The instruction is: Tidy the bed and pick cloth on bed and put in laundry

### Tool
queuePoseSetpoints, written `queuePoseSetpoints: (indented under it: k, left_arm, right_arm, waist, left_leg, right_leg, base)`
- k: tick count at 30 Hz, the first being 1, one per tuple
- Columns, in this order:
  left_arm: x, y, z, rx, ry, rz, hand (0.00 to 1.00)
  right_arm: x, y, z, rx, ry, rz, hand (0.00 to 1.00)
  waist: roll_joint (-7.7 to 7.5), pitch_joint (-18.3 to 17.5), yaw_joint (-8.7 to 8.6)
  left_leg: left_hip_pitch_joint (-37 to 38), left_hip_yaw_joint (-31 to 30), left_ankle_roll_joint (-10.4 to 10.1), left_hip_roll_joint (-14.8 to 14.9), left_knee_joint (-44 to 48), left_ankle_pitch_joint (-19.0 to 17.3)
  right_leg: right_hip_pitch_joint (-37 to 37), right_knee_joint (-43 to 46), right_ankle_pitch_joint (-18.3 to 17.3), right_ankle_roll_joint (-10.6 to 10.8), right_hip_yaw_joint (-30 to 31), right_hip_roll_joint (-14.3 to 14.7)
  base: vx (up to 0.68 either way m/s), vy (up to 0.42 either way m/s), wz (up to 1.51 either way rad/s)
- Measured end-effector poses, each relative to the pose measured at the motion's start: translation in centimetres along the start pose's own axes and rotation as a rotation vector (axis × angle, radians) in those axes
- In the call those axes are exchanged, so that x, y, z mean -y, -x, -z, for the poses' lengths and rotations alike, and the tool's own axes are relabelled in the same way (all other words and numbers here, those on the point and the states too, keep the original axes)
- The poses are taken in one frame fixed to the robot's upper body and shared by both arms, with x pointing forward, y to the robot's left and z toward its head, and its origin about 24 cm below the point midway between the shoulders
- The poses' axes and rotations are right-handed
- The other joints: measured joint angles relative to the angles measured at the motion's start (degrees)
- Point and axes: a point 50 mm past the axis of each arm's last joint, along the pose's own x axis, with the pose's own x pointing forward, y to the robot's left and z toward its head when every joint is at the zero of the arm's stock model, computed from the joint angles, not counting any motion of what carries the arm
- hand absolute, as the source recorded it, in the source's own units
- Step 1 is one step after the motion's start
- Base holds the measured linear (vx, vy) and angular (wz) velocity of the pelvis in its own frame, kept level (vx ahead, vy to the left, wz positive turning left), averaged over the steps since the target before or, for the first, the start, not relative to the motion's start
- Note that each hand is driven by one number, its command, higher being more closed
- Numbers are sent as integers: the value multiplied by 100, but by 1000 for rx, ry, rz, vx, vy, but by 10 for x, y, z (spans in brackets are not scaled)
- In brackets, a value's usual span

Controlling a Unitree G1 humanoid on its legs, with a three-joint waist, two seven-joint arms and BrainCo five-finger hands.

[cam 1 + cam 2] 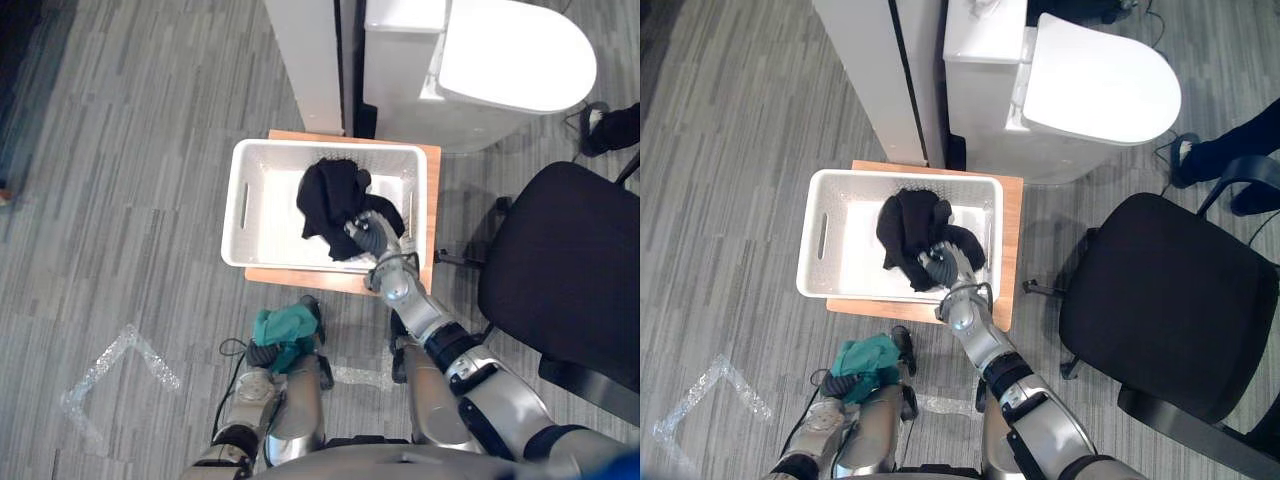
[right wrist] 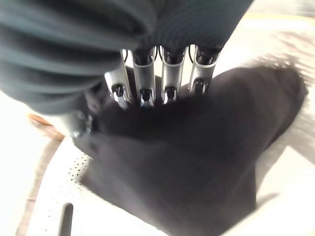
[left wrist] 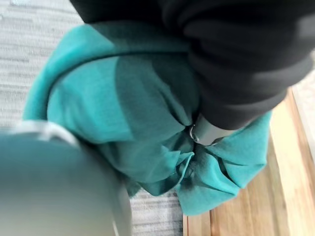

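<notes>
Black cloth [image 1: 330,205] sits inside the white basket [image 1: 255,175], gripped by the right hand [image 1: 368,238] with curled fingers [image 2: 170,73]. Teal cloth [image 1: 283,325], clutched in the left hand [image 1: 262,353], hangs just near of the basket.

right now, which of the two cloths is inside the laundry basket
The black cloth: it sits in the white basket, with the right hand clutching it. The teal cloth is bunched in the left hand, short of the basket.

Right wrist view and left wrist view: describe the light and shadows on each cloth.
Right wrist view: the black cloth in the right hand throws a soft shadow on the white basket. Left wrist view: the green cloth in the left hand is unevenly lit, with a hard-edged shadow across it.
</notes>
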Motion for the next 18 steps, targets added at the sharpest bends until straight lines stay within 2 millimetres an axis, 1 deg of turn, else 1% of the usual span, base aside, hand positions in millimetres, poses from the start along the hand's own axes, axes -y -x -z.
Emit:
queuePoseSetpoints:
  k: [1, 2, 3, 4, 5, 7, 8, 9, 10, 11, 12, 13, 14, 15, 16, 18]
  left_arm:
    - [0, 0, 0, -1, -1, -3, 100]
    - [0, 0, 0, -3, -2, -5, 100]
    - [0, 0, 0, -4, -2, -6, 100]
    - [0, 0, 0, -5, -2, -9, 100]
    - [-1, 0, 0, -5, -3, -11, 100]
    - [-1, -1, 0, -12, -6, -11, 100]
    - [-1, -1, 0, -13, -7, -9, 100]
    - [2, -1, -1, -11, -8, 2, 100]
    - [5, 0, -2, -11, -7, 10, 100]
    - [5, 0, 0, -19, -13, 16, 100]
    - [3, 0, 2, -26, -18, 13, 100]
    - [3, 0, 3, -32, -17, 10, 100]
    - [3, 0, 3, -35, -18, 11, 100]
    - [3, 0, 3, -34, -21, 12, 100]
    - [3, 0, 3, -33, -21, 11, 100]
    - [2, 0, 4, -35, -26, 7, 100]
  right_arm:
    - [10, -5, -16, 69, -12, 37, 0]
    - [18, -9, -28, 121, -12, 58, 0]
    - [23, -11, -37, 156, -15, 73, 0]
    - [31, -13, -54, 226, -27, 103, 0]
    - [40, -14, -66, 279, -34, 130, 0]
    - [51, -18, -71, 311, -10, 147, 0]
    - [60, -22, -67, 298, -7, 169, 0]
    - [68, -21, -55, 261, -21, 190, 0]
    - [70, -19, -48, 236, -31, 202, 0]
    - [63, -14, -38, 204, -46, 184, 0]
    - [43, -5, -26, 168, -24, 125, 0]
    - [33, -1, -19, 141, -15, 93, 0]
    - [12, 3, -8, 81, 1, 27, 0]
    - [0, 5, -3, 47, 11, -4, 0]
    - [-1, 5, -3, 44, 12, -6, 0]
    - [4, 2, -16, 95, 1, 20, 0]
  waist:
    - [0, 0, -7]
    - [0, 0, -6]
    - [0, 0, -2]
    - [-1, 0, -8]
    - [-2, -1, -41]
    - [-3, -2, -68]
    - [-3, -2, -57]
    - [-3, -1, -6]
    - [-3, -2, 9]
    - [-5, -2, 1]
    - [-5, -2, -28]
    - [-5, -3, -42]
    - [-5, -3, -74]
    - [-5, -3, -53]
    - [-5, -3, -36]
    - [-24, -13, 4]
  left_leg:
    - [30, 11, 0, 6, 3, 0]
    - [61, 22, 0, 4, 4, 0]
    - [79, 30, 0, 1, 4, 0]
    - [90, 42, 0, -1, 4, 0]
    - [91, 48, 0, -2, 4, 0]
    - [95, 54, 0, -5, 0, 0]
    - [100, 54, 2, -6, 4, 4]
    - [123, 54, 5, -7, 25, 7]
    - [142, 52, 5, -7, 26, 7]
    - [199, 44, -2, -6, 22, 1]
    - [260, 45, -26, -6, 1, -23]
    - [291, 55, -33, -14, 0, -28]
    - [337, 57, -36, -6, 2, -30]
    - [352, 62, -36, 8, 3, -29]
    - [352, 66, -38, 14, 3, -28]
    - [429, 73, -89, 59, -3, -87]
  right_leg:
    - [32, 2, 0, 0, -8, -3]
    - [58, 1, -1, 1, -2, -7]
    - [71, 1, -2, 0, 6, -10]
    - [74, -1, -2, 0, 25, -10]
    - [73, -3, -2, 0, 28, -9]
    - [77, -3, -2, 0, 31, -10]
    - [81, -2, -1, -2, 32, -10]
    - [106, -4, 0, -3, 34, -10]
    - [131, -7, 0, -2, 34, -8]
    - [203, -26, -1, -2, 33, -3]
    - [282, -80, -1, -1, 35, 10]
    - [316, -104, -1, -1, 38, 19]
    - [365, -122, -2, 0, 38, 35]
    - [383, -128, -2, -1, 37, 50]
    - [389, -135, -2, -1, 35, 54]
    - [504, -189, 8, 1, 19, 59]
  base:
    - [32, -6, 5]
    - [0, 0, 0]
    - [21, 4, -7]
    - [20, 5, -6]
    - [19, 3, -4]
    - [0, 0, 0]
    - [0, 0, 0]
    - [0, 0, 0]
    - [0, 0, 0]
    - [32, -7, -2]
    - [31, -7, -5]
    - [21, -14, -8]
    - [6, -22, -4]
    - [0, 0, 0]
    - [-3, -29, 3]
    - [4, -13, 2]
